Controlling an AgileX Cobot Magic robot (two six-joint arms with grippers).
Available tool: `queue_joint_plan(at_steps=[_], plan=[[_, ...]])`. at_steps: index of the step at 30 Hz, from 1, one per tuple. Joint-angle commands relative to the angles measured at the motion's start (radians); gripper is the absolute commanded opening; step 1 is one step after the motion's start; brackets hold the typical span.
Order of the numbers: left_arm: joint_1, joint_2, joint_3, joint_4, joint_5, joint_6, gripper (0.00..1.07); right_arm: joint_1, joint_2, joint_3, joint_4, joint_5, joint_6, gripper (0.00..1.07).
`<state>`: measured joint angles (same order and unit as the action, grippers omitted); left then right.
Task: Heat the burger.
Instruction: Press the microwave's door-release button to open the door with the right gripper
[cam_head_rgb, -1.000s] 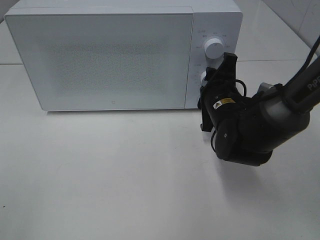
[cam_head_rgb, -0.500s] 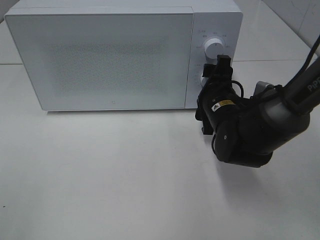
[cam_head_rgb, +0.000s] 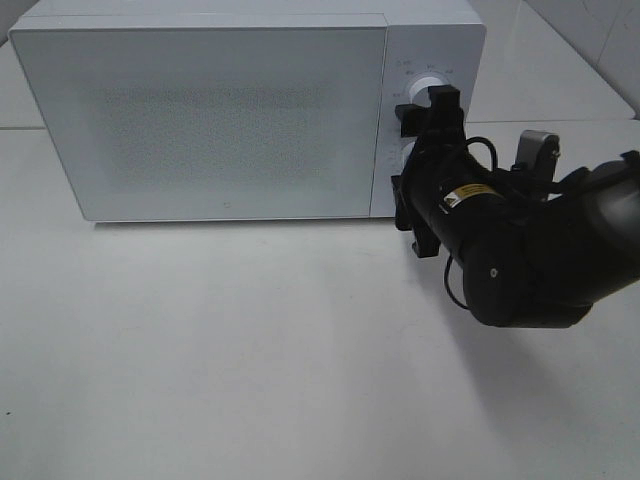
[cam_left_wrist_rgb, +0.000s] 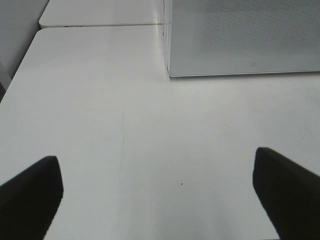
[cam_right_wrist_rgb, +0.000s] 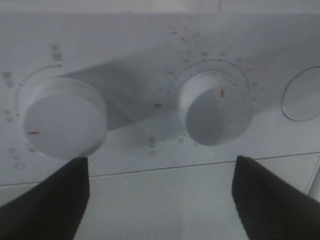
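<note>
Burger unseen; right gripper (cam_head_rgb: 425, 105), now released, has shifted toward 12 o'clock before the dials (cam_right_wrist_rgb: 215, 112); left gripper (cam_left_wrist_rgb: 160, 196) gapes.

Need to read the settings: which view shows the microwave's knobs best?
Right wrist: both knobs fill the frame, red markers visible. Exterior high shows one knob, partly behind the right tool. Left wrist shows mostly the white tabletop.

From above, my right gripper (cam_head_rgb: 425, 108) covers the lower round white knob (cam_right_wrist_rgb: 215, 110) of the white box-shaped microwave oven (cam_head_rgb: 200, 110); up close, the tiny printed dial markings (cam_right_wrist_rgb: 210, 62) blur past reading.
</note>
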<state>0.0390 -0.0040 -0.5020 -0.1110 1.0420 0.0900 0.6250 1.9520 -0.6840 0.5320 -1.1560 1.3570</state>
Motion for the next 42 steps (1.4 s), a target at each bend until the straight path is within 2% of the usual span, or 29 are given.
queue_joint_plan(at_steps=[1,10,16,21,22,23,26,27,29,31,33,34,42], plan=[[0.004,-0.023,0.004,-0.003,-0.003,0.003,0.98,-0.005,-0.073,0.047,-0.01,0.027,-0.026,0.76],[0.004,-0.023,0.004,-0.003,-0.003,0.003,0.98,-0.005,-0.197,0.146,-0.06,0.205,-0.145,0.76],[0.004,-0.023,0.004,-0.003,-0.003,0.003,0.98,-0.007,-0.275,0.174,-0.109,0.31,-0.251,0.76],[0.004,-0.023,0.004,-0.003,-0.003,0.003,0.98,-0.007,-0.351,0.174,-0.148,0.48,-0.449,0.76],[0.004,-0.023,0.004,-0.003,-0.003,0.003,0.98,-0.008,-0.382,0.174,-0.149,0.547,-0.548,0.76],[0.004,-0.023,0.004,-0.003,-0.003,0.003,0.98,-0.008,-0.406,0.169,-0.149,0.617,-0.651,0.76],[0.004,-0.023,0.004,-0.003,-0.003,0.003,0.98,-0.008,-0.418,0.163,-0.148,0.652,-0.707,0.76],[0.004,-0.023,0.004,-0.003,-0.003,0.003,0.98,-0.008,-0.433,0.15,-0.145,0.725,-0.822,0.76],[0.004,-0.023,0.004,-0.003,-0.003,0.003,0.98,-0.008,-0.44,0.141,-0.142,0.761,-0.878,0.76],[0.004,-0.023,0.004,-0.003,-0.003,0.003,0.98,-0.008,-0.449,0.095,-0.13,0.895,-1.07,0.76],[0.004,-0.023,0.004,-0.003,-0.003,0.003,0.98,-0.008,-0.452,0.081,-0.13,0.935,-1.117,0.76],[0.004,-0.023,0.004,-0.003,-0.003,0.003,0.98,-0.008,-0.452,0.049,-0.13,1.021,-1.205,0.76],[0.004,-0.023,0.004,-0.003,-0.003,0.003,0.98,-0.008,-0.452,-0.051,-0.153,1.278,-1.389,0.76]])
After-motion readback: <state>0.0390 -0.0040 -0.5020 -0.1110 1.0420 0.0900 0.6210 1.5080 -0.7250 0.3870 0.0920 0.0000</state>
